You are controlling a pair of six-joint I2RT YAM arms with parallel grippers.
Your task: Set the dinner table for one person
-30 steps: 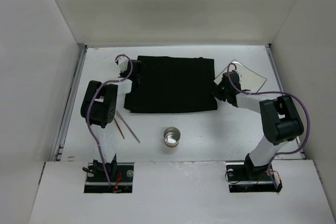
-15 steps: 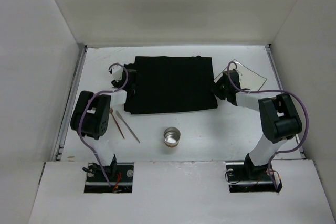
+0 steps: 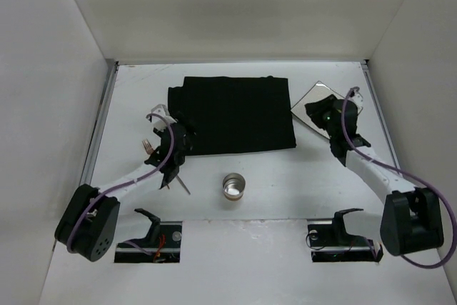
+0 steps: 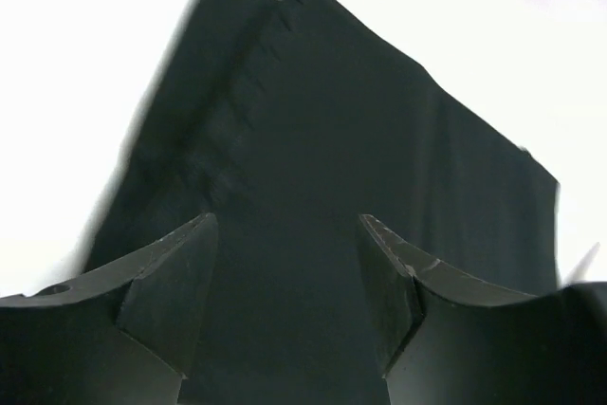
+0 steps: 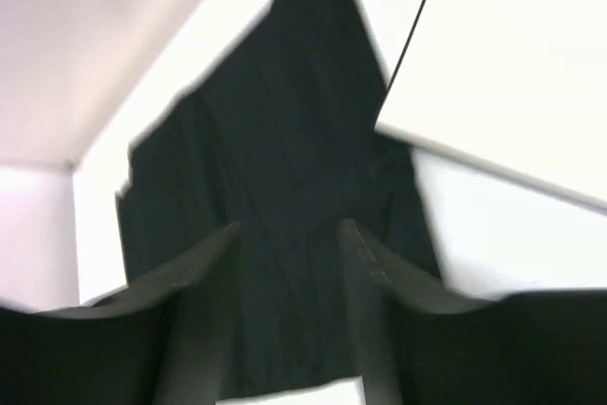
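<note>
A black cloth mat (image 3: 235,112) lies flat in the middle of the white dinner table (image 3: 285,183). My left gripper (image 3: 180,139) hovers over the mat's near left corner, open with nothing between its fingers; the left wrist view shows the mat (image 4: 313,111) past the left gripper (image 4: 285,225). My right gripper (image 3: 319,113) is open just off the mat's right edge, over a square shiny plate (image 3: 314,95). In the right wrist view the mat (image 5: 275,158) lies beyond the empty right gripper (image 5: 289,227), and the plate (image 5: 512,73) is at the upper right.
A small metal cup (image 3: 233,186) stands in front of the mat. Thin utensils (image 3: 150,146) lie at the left, partly under my left arm, one tip (image 3: 185,187) showing near the cup. White walls close the table on three sides.
Both grippers have opened and let go of the mat. Both arms have drawn back toward the near edge, the left one stretching low across the utensils. The mat has settled flat.
</note>
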